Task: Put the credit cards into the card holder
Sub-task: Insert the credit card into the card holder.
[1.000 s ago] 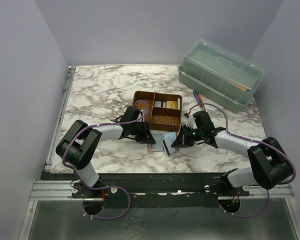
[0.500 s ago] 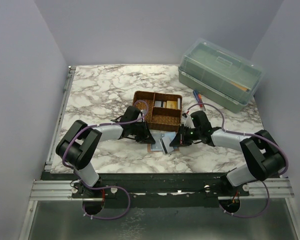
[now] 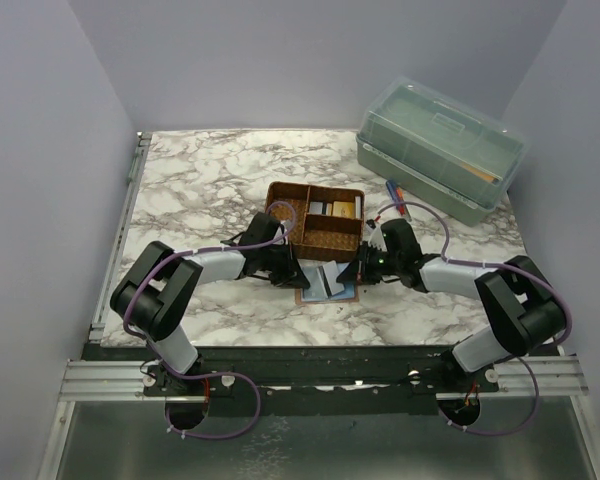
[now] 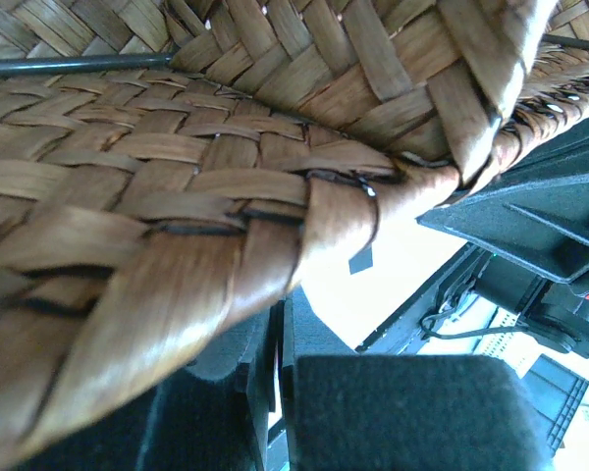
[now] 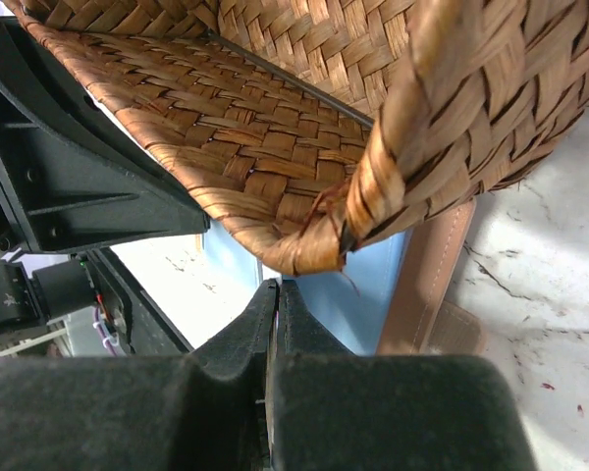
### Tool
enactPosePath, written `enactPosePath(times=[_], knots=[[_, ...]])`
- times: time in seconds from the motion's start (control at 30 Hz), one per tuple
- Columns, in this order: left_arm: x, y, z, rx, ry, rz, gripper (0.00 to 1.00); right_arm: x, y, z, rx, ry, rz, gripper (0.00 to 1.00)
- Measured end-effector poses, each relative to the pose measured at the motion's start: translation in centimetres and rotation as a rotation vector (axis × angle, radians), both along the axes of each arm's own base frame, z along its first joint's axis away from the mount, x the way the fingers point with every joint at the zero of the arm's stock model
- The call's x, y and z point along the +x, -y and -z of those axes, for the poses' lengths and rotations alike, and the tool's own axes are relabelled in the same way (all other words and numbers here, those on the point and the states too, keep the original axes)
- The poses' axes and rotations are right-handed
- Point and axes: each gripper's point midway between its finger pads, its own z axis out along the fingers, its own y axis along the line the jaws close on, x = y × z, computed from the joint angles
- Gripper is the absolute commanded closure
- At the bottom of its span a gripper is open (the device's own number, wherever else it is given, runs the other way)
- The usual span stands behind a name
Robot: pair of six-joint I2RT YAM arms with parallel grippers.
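Woven brown tray [image 3: 325,243] sat mid-table, split by dividers. The two small back-right compartments had the credit cards [image 3: 340,208] in them, yellowish and bluish-grey ones. I couldn't make out what was in the long front section or the left one. At the far right corner was the translucent green box [image 3: 440,148] with its lid on, contents too blurry to call. The pens [image 3: 396,194] lay just in front of it.

The card holder [image 3: 326,287] lay opened flat on the table [image 3: 200,180], right up against the tray's near wall, bluish pockets facing up. A pale card was held across its middle.

Room-wise, the left and far parts of the marble were open, and so was the strip between the holder and the table's near edge. The holder itself was boxed in though, with the tray behind it and a gripper on each side.

Left gripper [image 3: 291,274] was at the holder's left edge, and the tray's woven wall filled its wrist view. Its fingers were nearly pressed together with just a slit between them, and I couldn't tell if anything thin was pinched. Right gripper [image 3: 357,273] was at the holder's right edge, fingers pressed fully together. Its tip sat low beside the blue pocket and tan border, with the pale card held between the fingers.
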Motion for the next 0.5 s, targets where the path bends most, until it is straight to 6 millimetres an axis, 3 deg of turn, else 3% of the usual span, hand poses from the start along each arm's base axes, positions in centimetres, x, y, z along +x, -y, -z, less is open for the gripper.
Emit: enactPosePath(times=[0.27,0.37,0.5], knots=[[-0.14,-0.10,-0.02,0.003,-0.005,-0.001,0.93,0.40,-0.33,0.69,0.013,-0.023,0.021,1.00],[-0.18,-0.18,-0.07,0.005,-0.006,-0.002,0.89,0.45,-0.42,0.74,0.023,-0.024,0.026,1.00],[-0.44,-0.43,-0.36,0.010,-0.004,-0.004,0.70,0.35,-0.41,0.85,0.035,-0.022,0.036,1.00]])
